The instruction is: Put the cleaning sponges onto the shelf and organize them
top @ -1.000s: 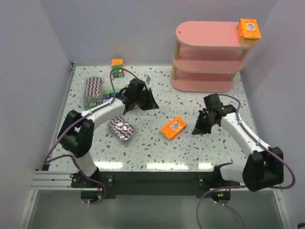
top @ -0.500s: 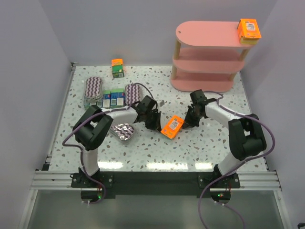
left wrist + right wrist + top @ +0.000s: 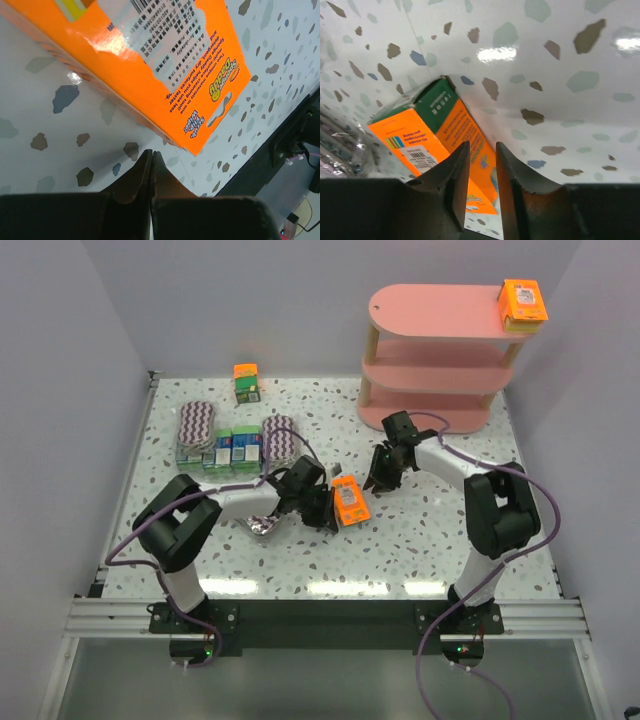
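Note:
An orange sponge pack (image 3: 350, 502) lies flat on the speckled table (image 3: 440, 530), between my two grippers. My left gripper (image 3: 327, 514) is shut and empty, its tips (image 3: 151, 152) just short of the pack's (image 3: 150, 55) corner. My right gripper (image 3: 379, 479) hovers at the pack's far right end, jaws a narrow gap apart (image 3: 482, 146), with the pack (image 3: 420, 135) lying just to their left. The pink shelf (image 3: 440, 350) stands at the back right with one orange pack (image 3: 523, 305) on its top board. Purple zigzag packs (image 3: 197, 428) and blue-green boxes (image 3: 232, 447) sit at the left.
A small orange-and-green pack (image 3: 245, 383) stands upright at the back left. One wrapped zigzag pack (image 3: 262, 526) lies partly under my left arm, close to the orange pack. Walls close the table on the left, back and right.
Both arms swung in to the orange pack at mid-table. The pack slid a little left and turned. My left jaws closed fully and my right jaws parted slightly.

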Available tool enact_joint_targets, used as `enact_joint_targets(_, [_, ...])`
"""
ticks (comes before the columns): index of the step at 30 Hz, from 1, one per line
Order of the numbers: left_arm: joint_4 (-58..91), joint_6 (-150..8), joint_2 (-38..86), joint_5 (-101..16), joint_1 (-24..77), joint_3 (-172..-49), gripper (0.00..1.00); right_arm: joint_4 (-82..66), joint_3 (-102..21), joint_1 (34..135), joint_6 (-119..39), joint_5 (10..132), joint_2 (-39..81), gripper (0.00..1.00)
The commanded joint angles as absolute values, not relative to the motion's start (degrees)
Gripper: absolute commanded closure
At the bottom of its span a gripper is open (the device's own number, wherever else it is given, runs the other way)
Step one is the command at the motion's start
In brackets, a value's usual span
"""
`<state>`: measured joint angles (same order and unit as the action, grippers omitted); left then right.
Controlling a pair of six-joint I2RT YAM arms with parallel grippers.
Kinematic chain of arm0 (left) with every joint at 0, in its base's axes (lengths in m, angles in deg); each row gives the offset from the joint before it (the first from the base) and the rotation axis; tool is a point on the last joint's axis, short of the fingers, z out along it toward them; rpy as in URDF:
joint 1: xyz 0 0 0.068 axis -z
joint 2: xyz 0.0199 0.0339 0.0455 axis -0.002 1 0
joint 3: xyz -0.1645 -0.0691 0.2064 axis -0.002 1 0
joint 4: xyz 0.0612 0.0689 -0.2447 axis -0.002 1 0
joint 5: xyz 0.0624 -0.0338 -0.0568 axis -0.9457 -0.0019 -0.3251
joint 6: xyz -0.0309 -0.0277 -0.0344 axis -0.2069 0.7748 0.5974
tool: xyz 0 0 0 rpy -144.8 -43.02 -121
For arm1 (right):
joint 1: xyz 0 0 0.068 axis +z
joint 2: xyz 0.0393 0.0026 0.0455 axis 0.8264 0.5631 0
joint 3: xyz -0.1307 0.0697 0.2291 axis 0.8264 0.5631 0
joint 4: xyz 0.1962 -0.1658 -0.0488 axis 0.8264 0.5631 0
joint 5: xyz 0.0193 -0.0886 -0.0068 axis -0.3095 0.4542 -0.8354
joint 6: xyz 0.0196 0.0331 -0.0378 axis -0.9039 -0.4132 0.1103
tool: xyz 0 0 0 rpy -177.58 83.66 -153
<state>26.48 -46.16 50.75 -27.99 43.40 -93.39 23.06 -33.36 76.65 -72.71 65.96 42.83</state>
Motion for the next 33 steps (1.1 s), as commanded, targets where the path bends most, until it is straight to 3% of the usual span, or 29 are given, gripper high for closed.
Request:
enact_joint_targets(1, [26.7, -44.7, 45.7, -32.7, 43.5, -93.0, 1.0, 29.5, -34.3, 76.2, -71.7, 73.6, 36.7, 0.65])
enact_joint_targets(3, [27.9, -44.2, 44.3, -33.9, 43.4, -92.7, 1.0, 30.1, -31.1, 76.0, -72.1, 76.2, 32.6, 0.53])
enact_joint_targets(4, [28.2, -44.0, 42.9, -35.2, 43.4, -92.4, 1.0, 29.5, -29.8, 75.9, -72.1, 75.4, 31.2, 0.43])
enact_joint_targets(7, [29.4, -42.8, 40.5, -37.4, 43.2, -91.5, 0.97, 26.6, -24.9, 75.2, -71.7, 67.7, 27.1, 0.37])
enact_joint_targets(11, [29.8, -40.7, 37.1, -39.5, 41.8, -89.3, 0.96, 20.2, -18.1, 75.0, -73.9, 53.1, 24.2, 0.37])
enact_joint_targets(17, [30.1, -39.3, 31.5, -41.2, 38.6, -86.3, 0.94, 4.5, -7.0, 75.0, -83.9, 40.9, 20.4, 0.37])
enact_joint_targets(24, [30.3, -38.8, 28.9, -40.5, 36.4, -84.0, 0.94, -17.3, 2.7, 75.0, -98.3, 39.5, 22.0, 0.43])
enact_joint_targets(27, [30.3, -38.4, 28.2, -40.2, 36.4, -83.3, 0.95, -23.3, 5.6, 74.8, -102.0, 41.1, 23.7, 0.52])
enact_joint_targets(33, [30.5, -37.8, 25.9, -40.1, 36.2, -81.1, 0.95, -32.1, 8.7, 74.4, -106.5, 42.2, 27.6, 0.57])
